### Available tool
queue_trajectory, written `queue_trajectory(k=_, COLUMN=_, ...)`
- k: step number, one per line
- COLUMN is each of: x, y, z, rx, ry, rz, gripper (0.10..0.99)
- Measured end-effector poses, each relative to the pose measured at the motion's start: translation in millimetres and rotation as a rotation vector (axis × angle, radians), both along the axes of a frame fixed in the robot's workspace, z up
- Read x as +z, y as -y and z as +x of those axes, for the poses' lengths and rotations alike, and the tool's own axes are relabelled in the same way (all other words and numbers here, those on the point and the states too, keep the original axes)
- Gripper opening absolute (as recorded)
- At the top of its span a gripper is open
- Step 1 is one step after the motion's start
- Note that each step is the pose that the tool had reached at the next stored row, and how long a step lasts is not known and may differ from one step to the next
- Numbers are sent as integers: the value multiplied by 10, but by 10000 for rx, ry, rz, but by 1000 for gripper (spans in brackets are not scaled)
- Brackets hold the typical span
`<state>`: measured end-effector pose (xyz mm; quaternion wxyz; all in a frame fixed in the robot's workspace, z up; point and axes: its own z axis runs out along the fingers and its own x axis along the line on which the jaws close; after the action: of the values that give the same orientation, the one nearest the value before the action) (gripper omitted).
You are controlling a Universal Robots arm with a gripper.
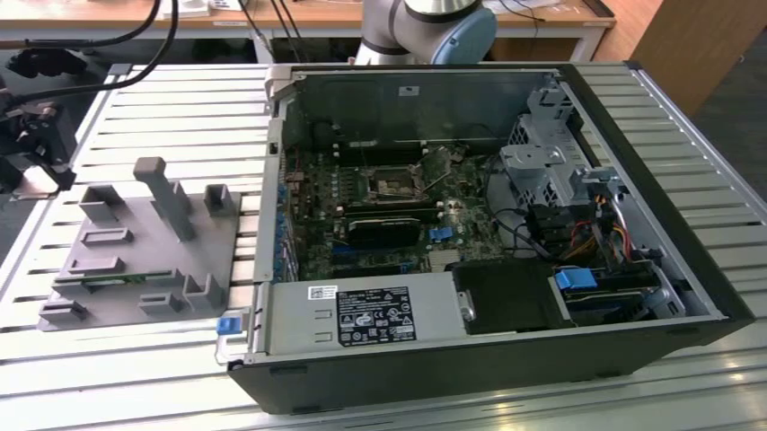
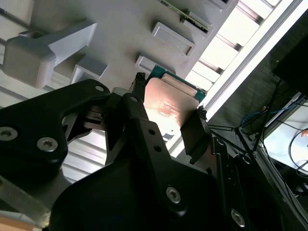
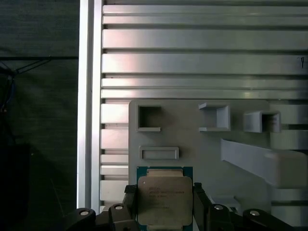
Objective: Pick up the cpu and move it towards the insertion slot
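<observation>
The cpu [image 3: 164,199], a flat square chip with a silvery top and thin green rim, sits between my two black fingers in both wrist views. My gripper [image 3: 164,193] is shut on the cpu, one finger [image 3: 130,198] pressing each opposite edge. In the second wrist view the cpu [image 2: 168,108] glints between the fingers of the gripper [image 2: 168,114], above the grey fixture plate [image 2: 120,29]. The insertion slot [image 1: 393,186] is the square metal-framed socket on the motherboard inside the open computer case, far toward the exterior view's right of the fixture plate [image 1: 144,242].
The open computer case [image 1: 480,341] has tall walls, a power supply [image 1: 365,316], a drive cage [image 1: 545,171] and cables. Posts and pockets stand up from the fixture plate, and a narrow green board [image 1: 114,280] lies in it. The slatted table's edge [image 3: 89,120] runs close by.
</observation>
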<state>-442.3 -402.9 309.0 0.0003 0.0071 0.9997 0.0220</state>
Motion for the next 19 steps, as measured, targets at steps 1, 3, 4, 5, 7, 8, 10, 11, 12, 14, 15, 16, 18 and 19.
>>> queue_trajectory(k=1, x=7, y=0, z=0, rx=0, ry=0, rz=0, gripper=545)
queue_trajectory(k=3, x=17, y=0, z=0, rx=0, ry=-1, rz=-1, gripper=545)
queue_trajectory(k=4, x=21, y=0, z=0, rx=0, ry=0, rz=0, gripper=545)
queue_trajectory(k=5, x=26, y=0, z=0, rx=0, ry=0, rz=0, gripper=545)
queue_trajectory(k=7, x=36, y=0, z=0, rx=0, ry=-1, rz=-1, gripper=545)
queue_trajectory(k=8, x=42, y=0, z=0, rx=0, ry=-1, rz=-1, gripper=545)
queue_trajectory(k=10, x=51, y=0, z=0, rx=0, ry=0, rz=0, gripper=545)
queue_trajectory(k=11, x=55, y=0, z=0, rx=0, ry=0, rz=0, gripper=545)
queue_trajectory(k=12, x=59, y=0, z=0, rx=0, ry=0, rz=0, gripper=545)
queue_trajectory(k=14, x=67, y=0, z=0, rx=0, ry=-1, rz=-1, gripper=545)
queue_trajectory(k=15, x=71, y=0, z=0, rx=1, ry=0, rz=0, gripper=545)
queue_trajectory(k=16, x=74, y=0, z=0, rx=0, ry=0, rz=0, gripper=545)
queue_trajectory(k=18, x=81, y=0, z=0, rx=0, ry=-1, rz=-1, gripper=545)
queue_trajectory(k=19, x=85, y=0, z=0, rx=0, ry=-1, rz=-1, gripper=545)
